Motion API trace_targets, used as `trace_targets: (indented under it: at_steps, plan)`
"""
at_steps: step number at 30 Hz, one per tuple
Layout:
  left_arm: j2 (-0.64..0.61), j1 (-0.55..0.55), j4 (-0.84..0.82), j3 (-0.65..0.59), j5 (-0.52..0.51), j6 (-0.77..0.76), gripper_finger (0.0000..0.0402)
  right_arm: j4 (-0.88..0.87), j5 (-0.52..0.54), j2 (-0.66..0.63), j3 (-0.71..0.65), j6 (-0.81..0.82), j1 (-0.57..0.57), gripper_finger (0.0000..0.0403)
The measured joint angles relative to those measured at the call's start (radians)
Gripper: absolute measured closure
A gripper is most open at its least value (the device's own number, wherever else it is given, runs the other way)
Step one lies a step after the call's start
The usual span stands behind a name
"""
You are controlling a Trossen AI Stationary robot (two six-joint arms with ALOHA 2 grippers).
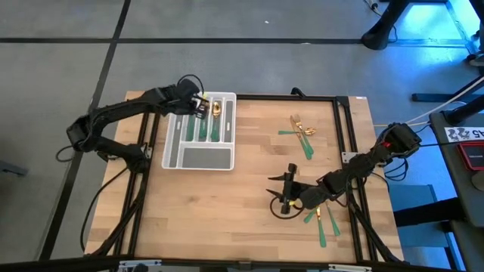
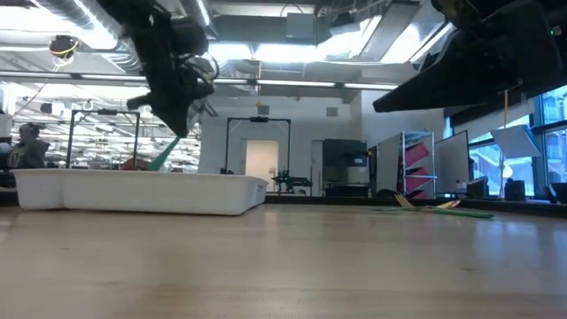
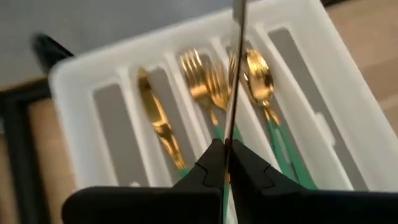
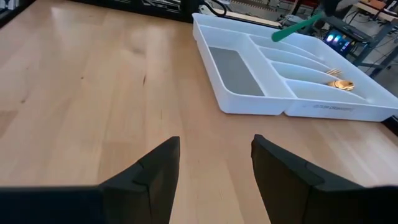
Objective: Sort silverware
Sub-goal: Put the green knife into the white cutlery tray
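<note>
While the left tool clamped a green-handled utensil over the tray, upper left, tilted release risked the wrong slot.

1. The left arm reaches from the table's left edge toward the far side, elbow bent, wrist raised off the surface.
2. The left gripper points down, its fingers pressed together on a thin utensil that stands between them.
3. The right arm stretches from the right edge toward the near middle of the table, held off the surface.
4. The right gripper hangs well above the wood, its fingers spread wide with nothing between them.
</note>
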Motion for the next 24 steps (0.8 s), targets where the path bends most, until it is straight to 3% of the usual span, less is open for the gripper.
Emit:
trace_targets:
  at_steps: [10, 17, 24]
  plan:
    - [0.000, 0.123, 0.015, -0.092, 0.190, 0.008, 0.0401, 0.002, -0.001, 0.000, 0.000, -0.003, -0.002, 0.0206]
    - [0.015, 0.164, 0.074, -0.131, 0.231, 0.016, 0.0401, 0.003, -0.001, 0.000, 0.000, -0.004, -0.002, 0.0206]
    - [0.146, 0.182, 0.124, -0.132, 0.234, 0.016, 0.0397, 0.003, -0.001, 0.000, 0.000, -0.004, -0.002, 0.0206]
